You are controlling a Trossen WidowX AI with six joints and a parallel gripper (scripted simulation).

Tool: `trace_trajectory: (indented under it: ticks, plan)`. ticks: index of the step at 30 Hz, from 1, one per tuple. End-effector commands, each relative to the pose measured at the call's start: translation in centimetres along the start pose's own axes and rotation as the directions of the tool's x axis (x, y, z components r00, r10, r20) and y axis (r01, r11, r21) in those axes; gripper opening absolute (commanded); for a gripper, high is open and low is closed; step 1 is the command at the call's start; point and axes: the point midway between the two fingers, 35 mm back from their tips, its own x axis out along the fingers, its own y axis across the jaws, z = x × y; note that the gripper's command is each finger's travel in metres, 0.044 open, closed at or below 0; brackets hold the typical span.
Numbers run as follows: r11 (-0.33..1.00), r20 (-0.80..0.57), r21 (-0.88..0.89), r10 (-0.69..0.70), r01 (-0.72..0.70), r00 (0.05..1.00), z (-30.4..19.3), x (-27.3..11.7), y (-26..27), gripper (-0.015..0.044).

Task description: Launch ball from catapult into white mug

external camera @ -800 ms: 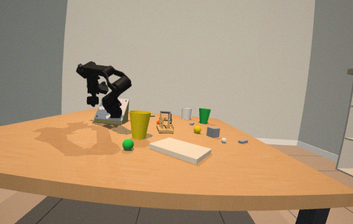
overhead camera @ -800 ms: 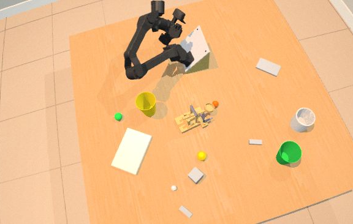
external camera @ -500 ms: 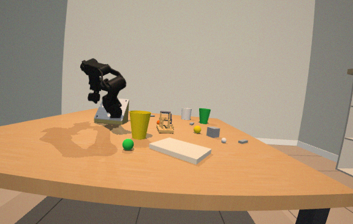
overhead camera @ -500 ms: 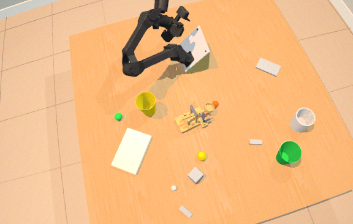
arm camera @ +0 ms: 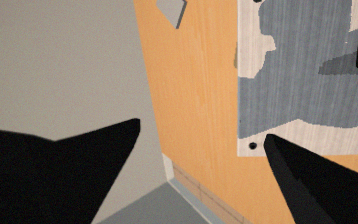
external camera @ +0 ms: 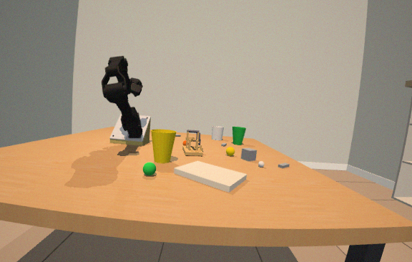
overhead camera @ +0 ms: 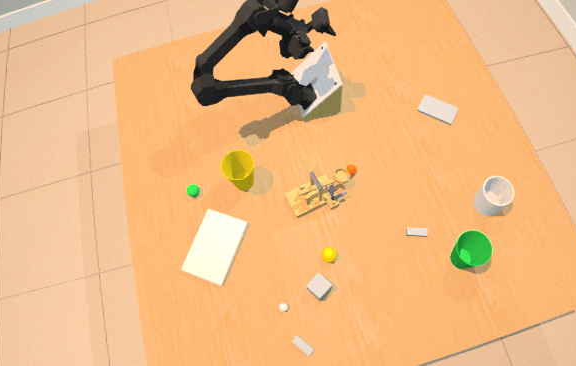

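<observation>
The wooden catapult (overhead camera: 316, 192) stands near the middle of the table and also shows in the exterior view (external camera: 192, 144). An orange ball (overhead camera: 351, 169) lies on the table just beside its spoon end. The white mug (overhead camera: 494, 195) (external camera: 217, 132) stands upright far to the right. My gripper (overhead camera: 323, 22) is raised high above the arm's base plate (overhead camera: 320, 80) at the back of the table, far from the catapult. Its fingers are wide open and empty in the wrist view (arm camera: 202, 129), which looks down on the base plate (arm camera: 305, 75) and the table edge.
A yellow cup (overhead camera: 237, 169), green cup (overhead camera: 471, 249), green ball (overhead camera: 192, 190), yellow ball (overhead camera: 329, 254) and small white ball (overhead camera: 283, 307) stand around the catapult. A white slab (overhead camera: 214, 246), a grey cube (overhead camera: 319, 286) and flat grey blocks (overhead camera: 437, 108) lie on the table.
</observation>
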Motion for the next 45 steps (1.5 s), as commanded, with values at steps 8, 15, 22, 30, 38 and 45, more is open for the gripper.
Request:
trace_trajectory:
  ticks: [8,15,22,30,38,45]
  plan:
    - [0.940,0.199,0.340,-0.048,-0.024,0.979,9.3,-1.3,5.4,0.0440]
    - [0.851,0.272,0.524,-0.120,-0.042,0.955,15.8,-1.9,6.4,0.0440]
    - [0.749,0.325,0.662,-0.266,-0.018,0.907,22.7,-2.6,5.5,0.0440]
    - [0.597,0.312,0.801,-0.470,0.037,0.826,30.8,-3.5,1.6,0.0440]
    - [0.414,0.212,0.904,-0.657,0.111,0.724,37.7,-4.5,-4.9,0.0440]
    - [0.325,0.145,0.934,-0.723,0.148,0.675,40.2,-5.0,-8.6,0.0440]
